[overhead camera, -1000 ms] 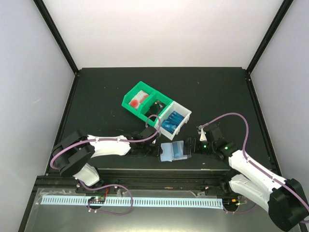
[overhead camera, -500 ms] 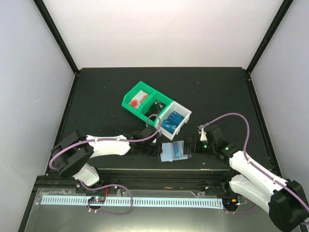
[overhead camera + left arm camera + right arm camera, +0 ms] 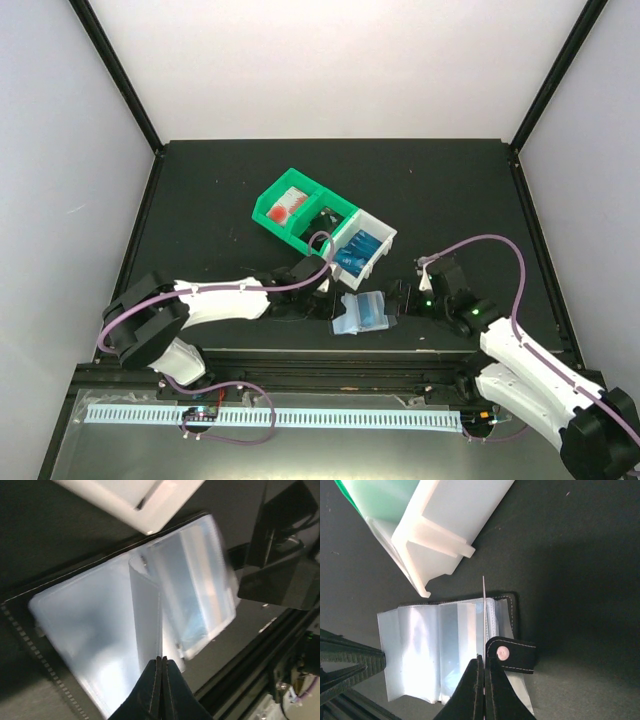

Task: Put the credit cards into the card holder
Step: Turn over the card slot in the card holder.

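The black card holder (image 3: 358,313) lies opened on the bench (image 3: 215,200), directly between the two sets of jaws, its clear sleeves spread face up. The left jaws are pressed fully together on the free edge of one clear sleeve leaf (image 3: 146,615), holding it upright off the stack just ahead of their tips. The right jaws are closed just as tight, nipping a thin pale sheet (image 3: 483,615) seen edge-on. I cannot tell whether that is a card or another sleeve. The holder's long axis runs from one pair of jaws straight to the other, with the strap clasp (image 3: 512,655) end just beside the right jaws and the sleeve end toward the left ones. The blue credit cards (image 3: 358,247) sit in the white bin (image 3: 445,525), out beyond both sets of tips. To my eye the worry is the two pinches pulling against each other. The flimsy plastic could slip free and flop shut, or the light holder could be dragged toward the bench's front edge, close behind the jaws.
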Motion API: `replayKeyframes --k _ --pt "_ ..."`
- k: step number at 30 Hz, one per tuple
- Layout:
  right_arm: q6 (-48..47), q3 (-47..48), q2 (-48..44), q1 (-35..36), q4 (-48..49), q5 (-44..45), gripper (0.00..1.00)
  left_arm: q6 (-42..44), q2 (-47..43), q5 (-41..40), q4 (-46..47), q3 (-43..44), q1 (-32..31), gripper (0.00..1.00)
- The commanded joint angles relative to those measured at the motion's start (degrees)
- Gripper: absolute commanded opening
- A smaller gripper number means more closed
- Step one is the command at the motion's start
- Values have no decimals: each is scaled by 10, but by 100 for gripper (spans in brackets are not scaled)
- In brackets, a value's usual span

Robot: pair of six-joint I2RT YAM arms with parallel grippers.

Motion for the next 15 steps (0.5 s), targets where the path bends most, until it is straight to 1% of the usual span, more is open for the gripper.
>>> replayKeyframes --k 1,15 --pt "6 4 -34 1 -25 50 1 -12 11 34 40 35 -2 1" --pt "14 17 -92 1 -80 113 1 -29 88 85 108 76 -4 2"
